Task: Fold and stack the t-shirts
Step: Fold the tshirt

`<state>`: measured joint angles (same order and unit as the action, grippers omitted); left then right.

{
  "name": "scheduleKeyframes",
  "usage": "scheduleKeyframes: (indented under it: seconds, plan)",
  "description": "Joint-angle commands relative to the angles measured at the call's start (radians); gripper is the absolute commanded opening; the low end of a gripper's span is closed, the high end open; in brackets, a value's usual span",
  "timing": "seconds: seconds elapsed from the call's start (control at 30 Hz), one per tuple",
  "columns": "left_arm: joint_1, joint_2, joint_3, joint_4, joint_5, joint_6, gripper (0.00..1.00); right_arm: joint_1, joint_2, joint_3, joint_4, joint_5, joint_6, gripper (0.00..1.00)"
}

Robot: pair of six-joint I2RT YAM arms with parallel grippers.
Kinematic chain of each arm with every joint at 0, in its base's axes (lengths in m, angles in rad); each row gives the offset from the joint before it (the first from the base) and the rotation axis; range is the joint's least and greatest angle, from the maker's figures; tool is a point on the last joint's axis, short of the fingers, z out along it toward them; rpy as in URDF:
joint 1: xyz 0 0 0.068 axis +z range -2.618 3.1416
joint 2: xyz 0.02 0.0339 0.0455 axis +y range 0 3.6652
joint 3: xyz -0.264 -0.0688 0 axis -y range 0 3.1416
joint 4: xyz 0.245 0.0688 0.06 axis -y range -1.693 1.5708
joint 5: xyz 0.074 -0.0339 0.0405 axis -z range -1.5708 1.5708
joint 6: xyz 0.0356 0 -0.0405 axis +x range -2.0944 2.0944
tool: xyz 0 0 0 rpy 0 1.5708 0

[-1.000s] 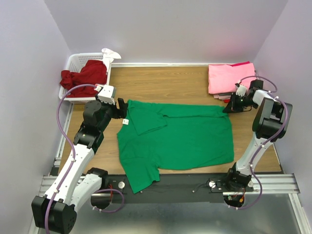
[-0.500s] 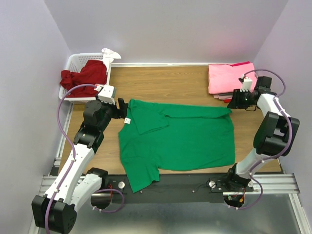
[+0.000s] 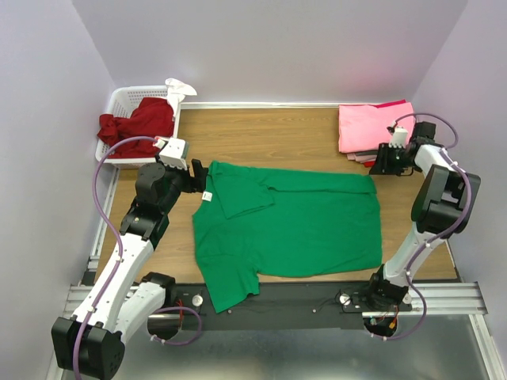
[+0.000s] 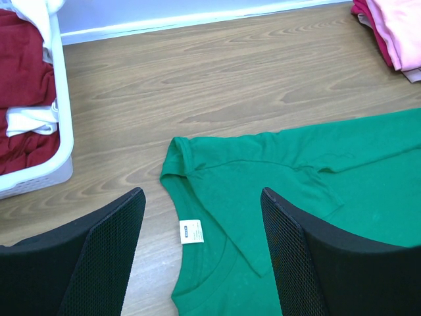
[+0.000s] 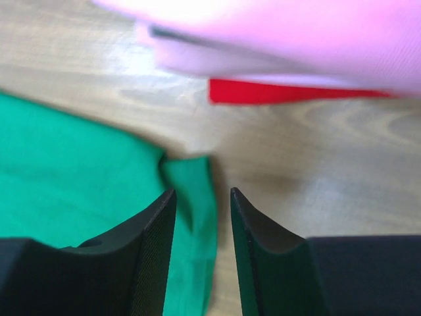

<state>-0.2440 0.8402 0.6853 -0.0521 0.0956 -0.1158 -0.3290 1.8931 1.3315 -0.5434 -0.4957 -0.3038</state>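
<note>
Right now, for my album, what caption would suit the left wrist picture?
Open left pincer framing the green t-shirt's white neck tag; white basket holding a dark red shirt.

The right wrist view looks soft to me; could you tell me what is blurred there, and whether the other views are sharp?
Right wrist: the pink stack is smeared and the green t-shirt soft-edged; left wrist: crisp, with the white neck tag clear; top external: sharp and evenly lit.

The spread cotton t-shirt (image 3: pixel 301 226) was bright green, its small neck tag (image 4: pixel 190 231) white; the folded shirt pile (image 3: pixel 366 127) was pink, the slotted plastic basket (image 4: pixel 33 178) white.
</note>
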Motion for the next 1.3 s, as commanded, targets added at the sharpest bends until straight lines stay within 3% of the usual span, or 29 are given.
scheduleKeyframes:
  seconds: [0.0,0.37,0.53,0.8,1.0,1.27]
  plan:
    - [0.003,0.005,0.013,0.011,0.015,0.013,0.79,-0.005,0.07,0.073,-0.004,-0.021,0.068,0.45]
    - [0.003,0.007,0.013,0.011,0.013,0.013,0.79,-0.005,0.132,0.045,-0.012,-0.075,0.081,0.4]
    - [0.003,0.008,0.013,0.011,0.013,0.013,0.79,-0.005,0.124,0.031,-0.013,-0.083,0.08,0.21]
    - [0.003,0.005,0.014,0.009,0.01,0.013,0.79,-0.01,0.044,0.025,0.014,-0.015,0.098,0.0]
    - [0.003,0.002,0.014,0.011,0.013,0.013,0.79,-0.016,-0.067,-0.055,0.108,0.081,0.141,0.0]
    - [0.003,-0.003,0.014,0.011,0.015,0.013,0.79,-0.016,-0.092,-0.114,0.146,0.141,0.167,0.01]
